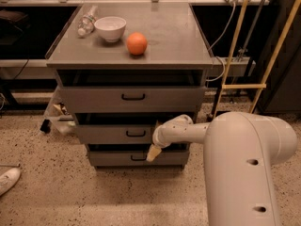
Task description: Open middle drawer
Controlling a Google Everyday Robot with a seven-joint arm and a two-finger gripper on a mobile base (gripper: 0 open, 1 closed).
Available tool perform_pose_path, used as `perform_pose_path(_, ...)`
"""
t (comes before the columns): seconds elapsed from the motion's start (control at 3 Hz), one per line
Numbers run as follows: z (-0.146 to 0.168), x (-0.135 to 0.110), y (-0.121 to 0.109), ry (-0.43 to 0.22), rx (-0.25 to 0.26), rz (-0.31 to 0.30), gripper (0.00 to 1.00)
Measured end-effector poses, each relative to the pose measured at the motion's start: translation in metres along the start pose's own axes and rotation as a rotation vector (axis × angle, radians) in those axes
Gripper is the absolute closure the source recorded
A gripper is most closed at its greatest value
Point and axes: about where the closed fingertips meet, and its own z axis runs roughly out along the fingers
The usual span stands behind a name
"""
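Camera view has the gripper [153, 153] low in front of the cabinet, its tan tip pointing down and slightly left, over the seam between the middle drawer [108, 134] and the bottom drawer [113, 158]. The jaws are wide apart, and they are clamped on nothing that shows. The tip hangs just right of and below the middle drawer's black loop handle [136, 133], near it but apart, so the handle looks ungrasped. The rounded white wrist [165, 133] lies across the right part of that drawer's front, probably because the arm [244, 164] reaches in from the near right. A dark gap runs above the middle drawer's front, but it is hard to say whether it is pulled out at all, so the opening seems hardly begun. To hook the handle, the tip would likely need to rise and shift left. Above it sits the taller top drawer [94, 99]. On the grey surface [178, 41], toward the far left, stand a white bowl [110, 27] and a clear bottle [87, 22] on its side, with an orange near the front middle.
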Motion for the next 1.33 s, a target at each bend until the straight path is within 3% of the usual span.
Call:
perform_pose_path(0.33, 0.0, 0.0, 0.0, 0.0, 0.0, 0.0, 0.19)
perform_pose_path(1.33, -0.0001, -0.0001, 0.0, 0.0, 0.0, 0.0, 0.89)
